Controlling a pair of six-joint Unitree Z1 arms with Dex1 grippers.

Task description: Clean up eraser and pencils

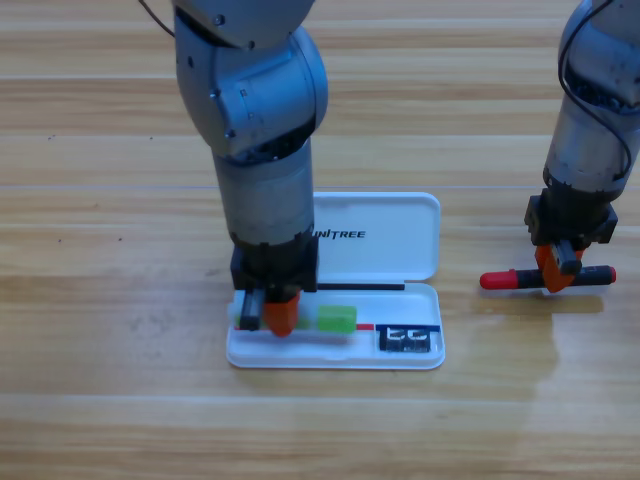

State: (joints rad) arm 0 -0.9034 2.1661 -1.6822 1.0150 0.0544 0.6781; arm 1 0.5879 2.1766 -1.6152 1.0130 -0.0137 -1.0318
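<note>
An open white case (420, 355) lies at the table's middle, lid up toward the back. Inside its tray, the eraser (407, 340) sits at the right end. The green pencil (338, 318) lies along the tray, its left part hidden under my left gripper (272, 314), which points down into the tray's left end over that pencil. To the right of the case, the black marker with the red cap (500, 280) lies on the wood. My right gripper (556, 272) is down on the marker's middle, orange jaws on either side of it.
The case's lid (400, 230) bears the UNITREE lettering and stands just behind the tray. The left arm's thick grey body (262, 150) rises over the case's left half. Bare wooden table (120, 400) surrounds the case.
</note>
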